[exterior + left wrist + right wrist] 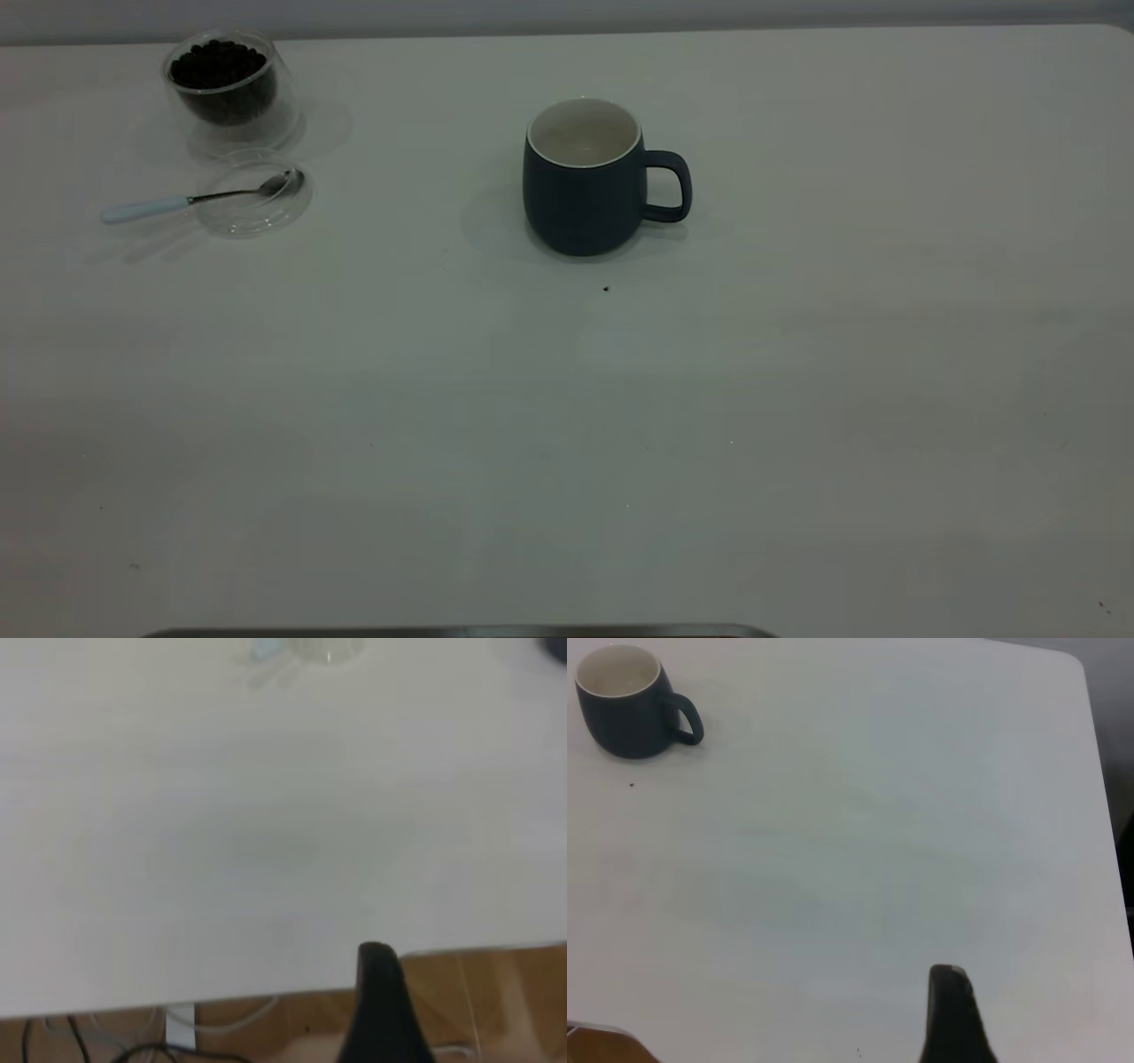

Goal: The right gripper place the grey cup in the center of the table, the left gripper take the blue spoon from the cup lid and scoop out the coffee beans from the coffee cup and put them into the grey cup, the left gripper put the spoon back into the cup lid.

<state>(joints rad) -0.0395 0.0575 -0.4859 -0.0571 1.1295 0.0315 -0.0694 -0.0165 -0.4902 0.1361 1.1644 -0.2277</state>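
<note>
- Off-white and matte, the surface (pixel 797 425) fills the exterior view; its near stretch carries only a few tiny dark specks, and no brand, label or writing shows on anything.
- Neither arm shows in the exterior view. In the left wrist view one dark finger of the left claw (pixel 383 1010) sits over the near edge of the surface, with wood floor and cables below; whether it is open or closed cannot be told.
- In the right wrist view one dark finger of the right claw (pixel 950 1014) hangs over bare surface, well apart from the mug; its state cannot be told either.
- A single dark speck (pixel 606 289) lies just in front of the mug.
- The grey cup (pixel 585 182) stands upright near the middle of the surface, towards the far side, handle pointing to the exterior view's right, its cream inside showing no beans. Nothing stands near it.
- At the far left, the cup lid (pixel 252 197) lies flat, with the blue spoon (pixel 199 198) resting across it: bowl inside the lid, pale handle out over the rim to the left.
- Just behind the lid, touching or nearly so, the coffee cup (pixel 232 89) holds the coffee beans (pixel 220 69) in a dark heap.
</note>
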